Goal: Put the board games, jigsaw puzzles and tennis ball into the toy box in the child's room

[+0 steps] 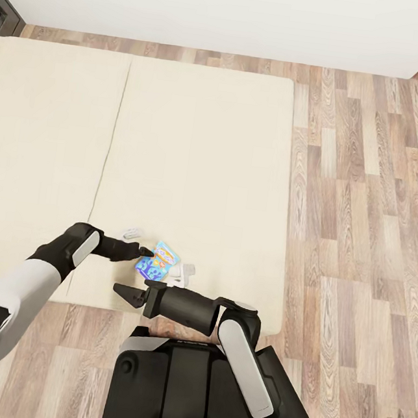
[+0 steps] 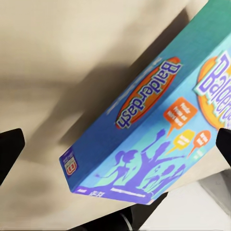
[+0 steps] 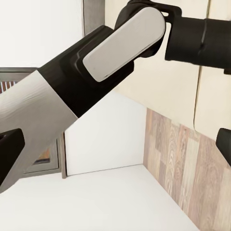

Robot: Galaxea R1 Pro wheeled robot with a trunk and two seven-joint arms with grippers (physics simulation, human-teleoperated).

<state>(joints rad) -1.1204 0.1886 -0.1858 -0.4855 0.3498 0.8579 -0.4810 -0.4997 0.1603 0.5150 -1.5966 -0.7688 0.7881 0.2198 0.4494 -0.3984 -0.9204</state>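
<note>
Head view: the bed [image 1: 194,168], beige two-part mattress with a seam running down it, takes up the left and centre; wood-plank floor [image 1: 364,221] to its right and along the near edge; white wall [image 1: 227,8] beyond.

The blue board game [image 1: 157,261] sits near the mattress's front edge, close to the robot. It looks tilted, one end raised off the bedding, casting a dark shadow in the left wrist view. Lettering "Balderdash" reads on its side and its face [image 2: 144,139], with purple silhouettes and orange speech bubbles.

Left tool [image 1: 145,251]: reaches in from the left and its tip meets the box's left edge. In the left wrist view the black fingertips [image 2: 9,149] sit wide apart at the picture's two sides with the box between them; jaws spread, not clamped on it.

Two small white pieces [image 1: 182,272] lie on the mattress, one to the left behind the left tool, one just right of the box; cannot tell what they are.

Right tool [image 1: 123,291]: held across the robot's front, pointing left, just off the bed's near edge, below the box. Jaws parted, nothing between them. The right wrist view looks past its dark fingertips [image 3: 8,154] at the left arm [image 3: 96,72], the mattress edge, floor and wall.
</note>
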